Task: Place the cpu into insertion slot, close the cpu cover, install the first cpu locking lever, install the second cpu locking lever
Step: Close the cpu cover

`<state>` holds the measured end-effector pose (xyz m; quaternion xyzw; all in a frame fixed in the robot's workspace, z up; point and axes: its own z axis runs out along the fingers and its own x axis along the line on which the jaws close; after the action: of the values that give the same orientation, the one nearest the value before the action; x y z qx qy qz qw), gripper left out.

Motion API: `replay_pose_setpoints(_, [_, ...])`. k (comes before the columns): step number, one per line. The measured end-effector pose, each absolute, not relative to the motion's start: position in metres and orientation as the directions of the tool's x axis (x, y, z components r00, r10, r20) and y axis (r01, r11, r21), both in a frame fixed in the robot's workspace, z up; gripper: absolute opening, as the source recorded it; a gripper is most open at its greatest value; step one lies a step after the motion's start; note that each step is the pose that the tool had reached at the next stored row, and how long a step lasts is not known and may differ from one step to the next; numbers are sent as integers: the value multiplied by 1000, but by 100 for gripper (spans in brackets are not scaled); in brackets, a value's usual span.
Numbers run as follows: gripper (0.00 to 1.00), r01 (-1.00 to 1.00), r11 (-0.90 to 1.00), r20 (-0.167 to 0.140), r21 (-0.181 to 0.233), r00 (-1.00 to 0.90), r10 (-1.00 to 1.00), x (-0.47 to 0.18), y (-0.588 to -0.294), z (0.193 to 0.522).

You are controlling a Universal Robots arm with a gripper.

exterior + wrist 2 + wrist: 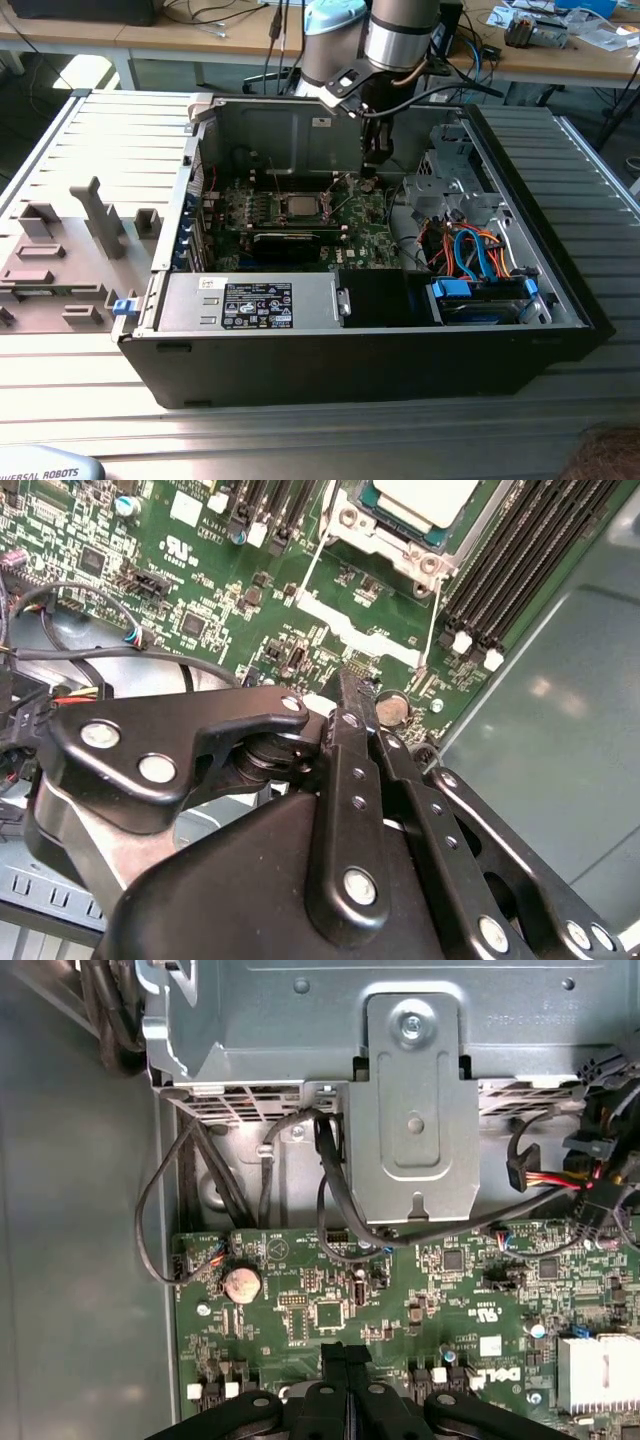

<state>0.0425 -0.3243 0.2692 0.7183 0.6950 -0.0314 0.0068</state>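
The cpu (300, 205) is a silver square that sits in the insertion slot (350, 520) on the green motherboard; in the second wrist view the cpu (425, 498) is cut by the frame edge. The silver cpu cover (400, 548) lies as a frame around it. Two thin wire locking levers (312, 565) (436, 620) run out from the socket's sides and stand raised off the board. My gripper (376, 165) hangs above the board, on the exterior view's right of the socket. It is shut with nothing in it, the gripper (350, 685) (345, 1355) fingers pressed together in both wrist views.
The open computer case holds a power supply (250, 305) at the front and a drive bay with blue and orange cables (480, 260). A coin battery (240, 1281), black memory slots (520, 560) and a metal bracket (415, 1110) lie near the gripper. Grey fixtures (100, 215) stand beside the case.
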Motion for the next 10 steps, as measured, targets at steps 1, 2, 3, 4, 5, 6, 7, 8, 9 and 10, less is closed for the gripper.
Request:
replay_pose_setpoints(1, [11, 999, -34, -55, -34, 32, 998, 43, -324, 269])
replay_pose_setpoints(2, [11, 999, -34, -55, -34, 32, 998, 44, -324, 268])
replay_pose_setpoints(3, [11, 999, -34, -55, -34, 32, 998, 45, -324, 267])
replay_pose_setpoints(4, [11, 999, -34, -55, -34, 32, 998, 45, -324, 266])
replay_pose_setpoints(5, [11, 999, -34, -55, -34, 32, 998, 45, -324, 264])
replay_pose_setpoints(6, [11, 999, -34, -55, -34, 32, 998, 45, -324, 263])
replay_pose_setpoints(7, [11, 999, -34, -55, -34, 32, 998, 45, -324, 262])
replay_pose_setpoints(8, [11, 999, -34, -55, -34, 32, 998, 45, -324, 261])
replay_pose_setpoints(9, [11, 999, -34, -55, -34, 32, 998, 45, -324, 260])
replay_pose_setpoints(10, [11, 999, -34, -55, -34, 32, 998, 45, -324, 259])
